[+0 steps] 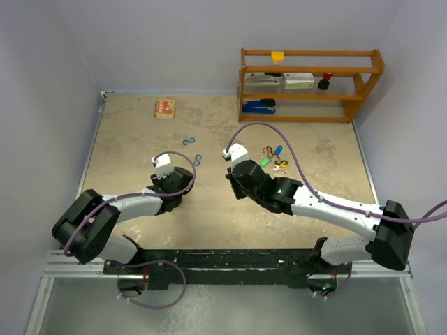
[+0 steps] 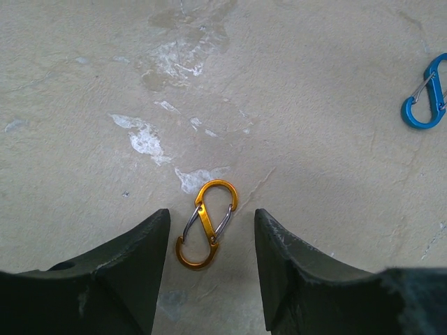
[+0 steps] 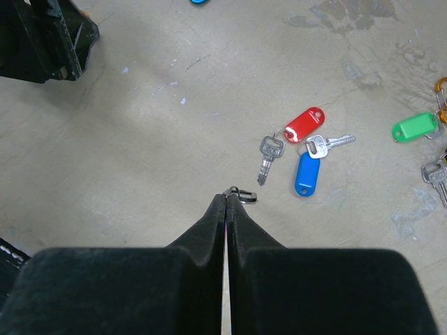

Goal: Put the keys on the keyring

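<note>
My right gripper (image 3: 227, 199) is shut, and a small dark metal clip (image 3: 242, 195) sticks out of its tips well above the table. Ahead of it lie the keys: a silver key (image 3: 269, 155) with a red tag, and a silver key (image 3: 325, 145) with a blue tag (image 3: 306, 173). A green tag (image 3: 414, 127) and another key (image 3: 436, 174) lie at the right edge. In the top view the keys (image 1: 274, 159) lie beyond the right gripper (image 1: 234, 183). My left gripper (image 2: 211, 216) is open, its fingers either side of an orange S-clip (image 2: 206, 223) flat on the table.
A blue S-clip (image 2: 426, 94) lies to the right of the left gripper; two blue clips (image 1: 187, 142) (image 1: 198, 159) show in the top view. A wooden shelf (image 1: 307, 84) with office items stands at the back right. An orange card (image 1: 165, 108) lies at the back left.
</note>
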